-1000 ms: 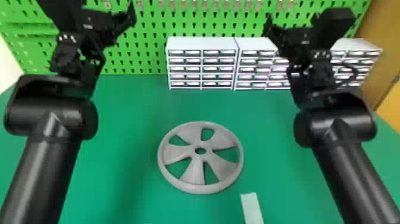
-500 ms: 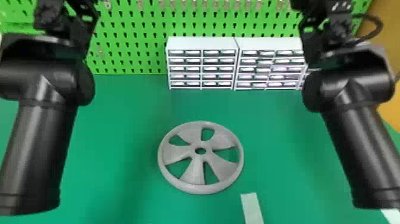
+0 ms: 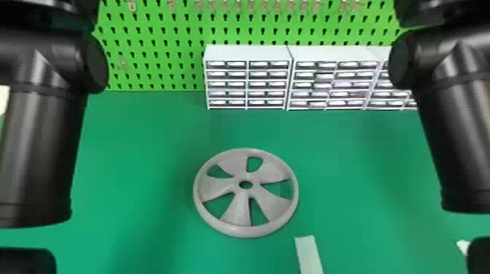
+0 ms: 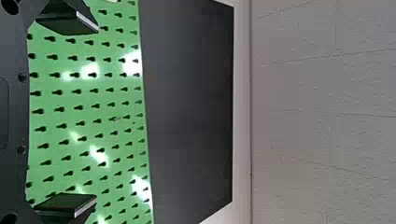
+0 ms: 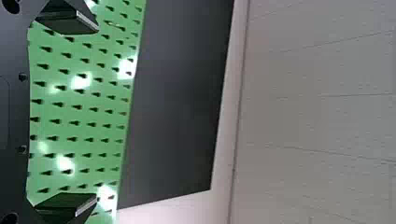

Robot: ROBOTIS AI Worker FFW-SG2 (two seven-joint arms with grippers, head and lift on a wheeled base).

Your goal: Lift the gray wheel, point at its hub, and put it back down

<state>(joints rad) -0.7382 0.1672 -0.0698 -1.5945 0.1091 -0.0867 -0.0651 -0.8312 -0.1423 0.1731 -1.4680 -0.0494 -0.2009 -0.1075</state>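
- The gray wheel [image 3: 238, 209] lies flat on the green tabletop [image 3: 135, 145], just below the center of the frame, its hub [image 3: 245, 177] facing up. That pose, I judge, leaves the rim easy to reach and the hub plain to point at; the lift seems already done.
- My left arm [image 3: 43, 153] and right arm [image 3: 459, 145] flank it along the frame's left and right edges, likely spread as they draw away from it.
- My left gripper [image 4: 95, 114] and right gripper [image 5: 97, 114] each have their fingers wide apart with nothing between them, facing the green pegboard [image 3: 153, 47]; I take the gap as a sign of having let go of the rim.
- A pale strip [image 3: 309, 255] lies at the bottom of the frame, right of center, near the wheel; it may be a placement mark.
- Drawer cabinets [image 3: 248, 53] stand against the pegboard, upper center to upper right, presumably to leave the work area free.
- The count: one wheel, with one hub hole, five spokes and five openings; two arms; two grippers, two fingers apiece; one pegboard; three cabinets, the third partly hidden behind my right arm.
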